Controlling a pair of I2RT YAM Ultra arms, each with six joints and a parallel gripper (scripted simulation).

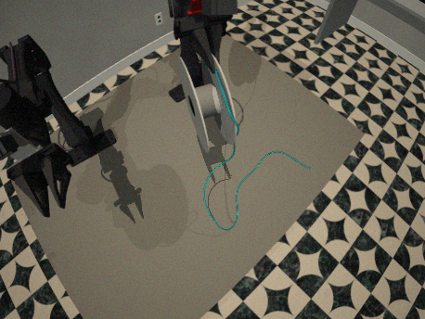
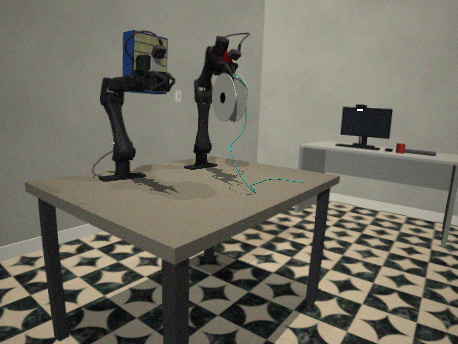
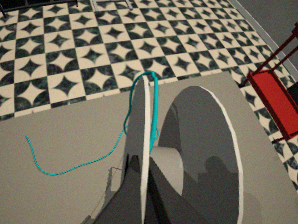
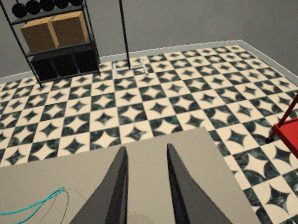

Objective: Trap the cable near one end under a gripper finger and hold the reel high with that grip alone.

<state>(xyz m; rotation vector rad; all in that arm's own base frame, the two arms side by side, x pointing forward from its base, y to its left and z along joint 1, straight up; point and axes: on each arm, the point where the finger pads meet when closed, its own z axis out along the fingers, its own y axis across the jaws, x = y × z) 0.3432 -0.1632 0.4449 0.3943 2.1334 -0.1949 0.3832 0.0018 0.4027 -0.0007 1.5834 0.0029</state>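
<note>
My left gripper (image 1: pixel 210 69) (image 2: pixel 230 71) (image 3: pixel 140 162) is shut on one flange of the white reel (image 1: pixel 195 103) (image 2: pixel 227 98) (image 3: pixel 143 141) and holds it upright, high above the table (image 1: pixel 302 118) (image 2: pixel 150 215). The teal cable (image 1: pixel 278 154) (image 2: pixel 235 145) (image 3: pixel 154 116) (image 4: pixel 33 211) runs over the flange rim under a finger, hangs down and trails in loops on the table. My right gripper (image 1: pixel 51 204) (image 2: pixel 167 80) (image 4: pixel 146 149) is partly open and empty. It hangs high, well apart from the reel and the cable.
A desk with a monitor (image 2: pixel 365 122) and a red cup (image 2: pixel 400 148) stands off to the side. A shelf rack (image 4: pixel 53 30) and a red cart (image 3: pixel 276 92) stand on the checkered floor beyond the table edge.
</note>
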